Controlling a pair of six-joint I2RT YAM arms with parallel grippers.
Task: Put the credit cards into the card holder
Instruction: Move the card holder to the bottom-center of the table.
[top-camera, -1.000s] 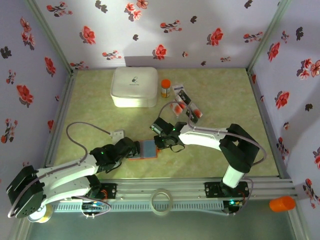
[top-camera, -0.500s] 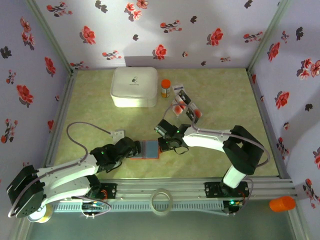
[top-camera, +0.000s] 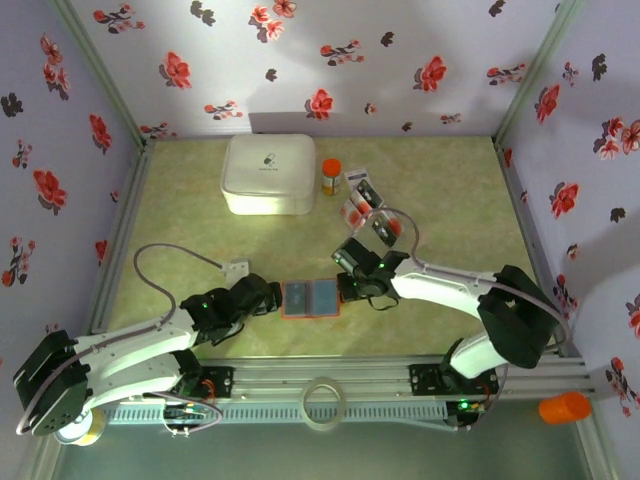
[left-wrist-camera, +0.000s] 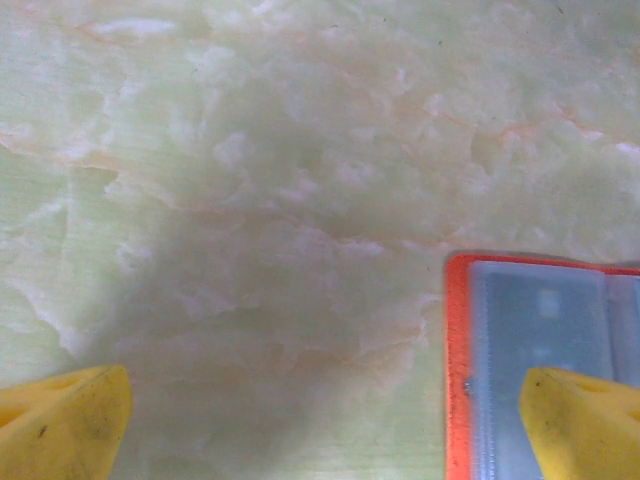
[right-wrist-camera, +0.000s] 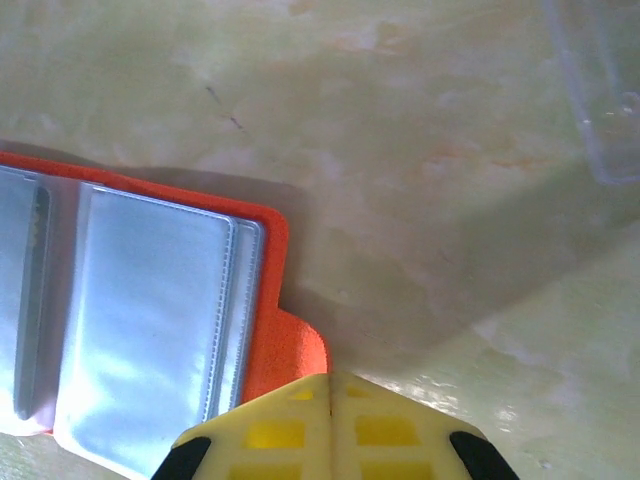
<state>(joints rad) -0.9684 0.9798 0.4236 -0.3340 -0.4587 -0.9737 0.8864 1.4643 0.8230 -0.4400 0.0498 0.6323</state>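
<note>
Jaws of the left gripper (left-wrist-camera: 320, 430) stand wide apart by the open card holder (top-camera: 311, 298), while the right gripper (right-wrist-camera: 328, 395) pinches its orange edge tight.

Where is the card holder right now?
In the top view, the card holder lies open at front centre, between the left gripper and the right gripper.

The card holder (top-camera: 310, 298) lies open and flat on the worktop (top-camera: 450, 180), just below the middle of the top view. Its orange-red cover frames 2 light blue, clear-sleeved panels side by side. The credit cards (top-camera: 356, 210) sit in a loose, overlapping cluster above and to its right, well apart from it. Some are dark with pale print, others white with red blotches. There are perhaps 5 or 6; the count is hard to make out.
</note>
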